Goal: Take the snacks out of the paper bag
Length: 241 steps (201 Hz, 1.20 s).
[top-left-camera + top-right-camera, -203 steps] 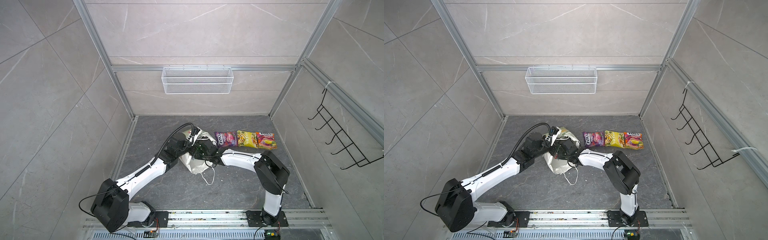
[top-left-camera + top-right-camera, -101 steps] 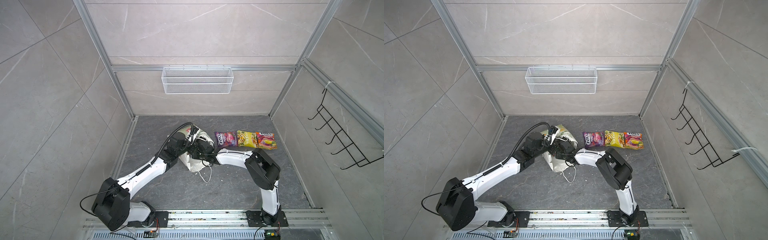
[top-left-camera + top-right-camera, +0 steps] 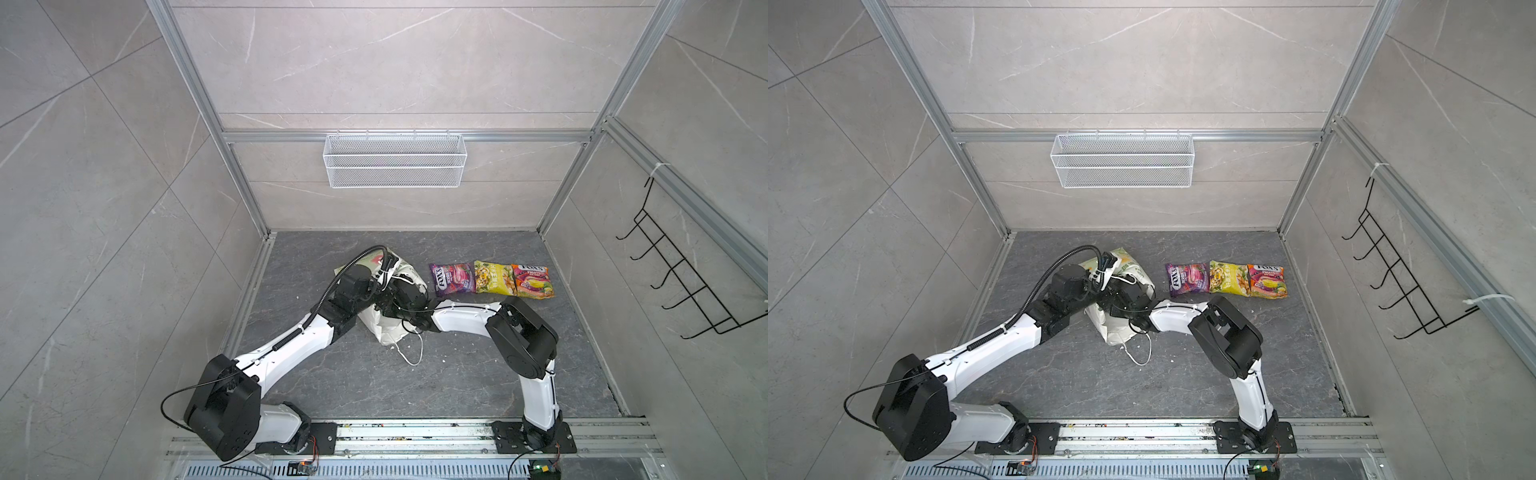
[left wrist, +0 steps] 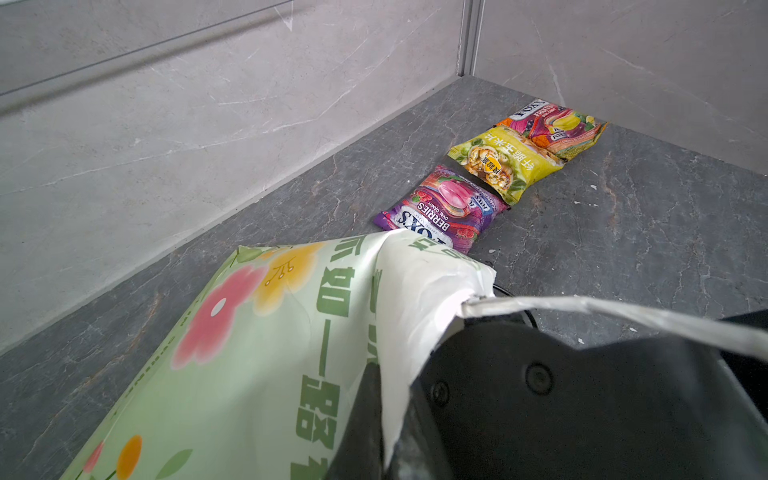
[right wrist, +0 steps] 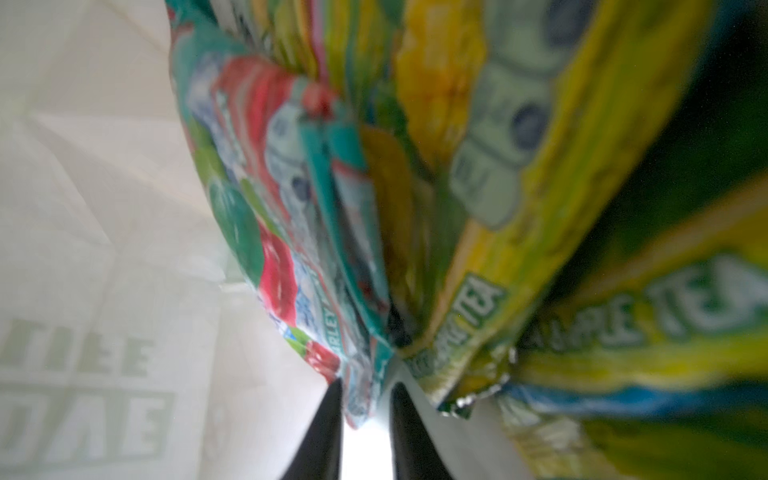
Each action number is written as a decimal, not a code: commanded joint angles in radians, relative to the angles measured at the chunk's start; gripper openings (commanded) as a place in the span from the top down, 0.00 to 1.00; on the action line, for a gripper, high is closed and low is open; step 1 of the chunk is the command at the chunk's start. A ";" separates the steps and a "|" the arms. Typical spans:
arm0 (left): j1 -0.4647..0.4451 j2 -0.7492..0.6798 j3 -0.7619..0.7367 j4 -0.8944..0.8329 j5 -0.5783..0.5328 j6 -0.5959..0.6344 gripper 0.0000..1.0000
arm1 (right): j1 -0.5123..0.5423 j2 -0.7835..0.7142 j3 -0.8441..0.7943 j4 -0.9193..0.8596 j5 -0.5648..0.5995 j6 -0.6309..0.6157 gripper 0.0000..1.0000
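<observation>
**Bag (image 4: 249,353).** Slumped on the bench (image 3: 457,374), mouth toward my right arm. My left claw (image 4: 392,419) was closed on the paper at the rim, holding the mouth up.

**Right claw (image 5: 365,390).** Deep inside the bag. Its fingers stood narrowly apart, one on either side of the near edge of the teal packet (image 5: 266,199). I could not tell whether they gripped it.

**Green packets, two (image 5: 519,208) (image 5: 665,311).** In the bag, pressed against the teal packet. One crimped end lay just beside a finger of my right claw.

**Out of the bag, three.** The purple packet (image 3: 452,279), yellow packet (image 3: 493,277) and red packet (image 3: 533,281) lay in a row on the bench. They touched edge to edge, beside the bag.

**Step in hand, as I judged it.** Taking the teal packet and drawing it out, with about half the lot left inside.

**Handling notes.**
- The claw had to close on the teal edge alone, because a finger straying onto the green crimp would have dragged two packets at once.
- The film looked glossy and likely to slip, so a bite further in, past the seam, seemed safer than a pinch at the very edge.
- The pull was best made slowly and straight toward the mouth, so the neighbouring packets stayed put and the paper did not tear.
- My left claw needed to hold the rim firm as the counter-hold.
- The free bench beside the purple packet suited the set-down.
</observation>
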 commanded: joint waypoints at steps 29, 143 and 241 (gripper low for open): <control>-0.020 0.002 0.019 0.056 0.086 -0.007 1.00 | -0.006 0.028 0.008 0.068 0.021 0.050 0.64; -0.019 0.006 0.000 0.072 0.060 -0.004 1.00 | -0.004 -0.002 -0.052 0.159 0.050 0.047 0.91; -0.019 0.035 0.009 0.069 0.044 -0.004 1.00 | 0.004 -0.228 -0.202 0.105 0.048 0.001 0.93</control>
